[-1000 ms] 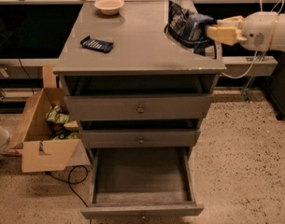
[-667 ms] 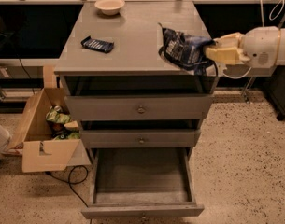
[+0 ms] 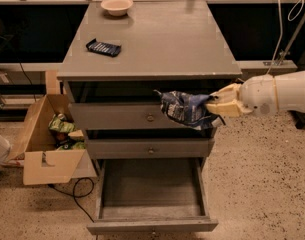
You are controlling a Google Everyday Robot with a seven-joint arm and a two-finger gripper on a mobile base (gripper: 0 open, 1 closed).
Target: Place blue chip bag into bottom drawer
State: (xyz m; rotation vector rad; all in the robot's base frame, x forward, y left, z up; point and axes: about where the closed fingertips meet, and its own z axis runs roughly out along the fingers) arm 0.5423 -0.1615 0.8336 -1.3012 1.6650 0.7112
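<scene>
The blue chip bag, crumpled navy foil with pale markings, hangs in the air in front of the top drawer's right half. My gripper comes in from the right on a white arm and is shut on the bag's right end. The bottom drawer is pulled open below, its grey inside bare. The bag is above the drawer's right part, well above its rim.
A flat dark-blue packet and a small bowl sit on the cabinet top. Two upper drawers are shut. An open cardboard box with green snack bags stands on the floor at the left, with a cable beside it.
My gripper has carried the bag off the cabinet top's right edge, forward and down, to in front of the top drawer.
</scene>
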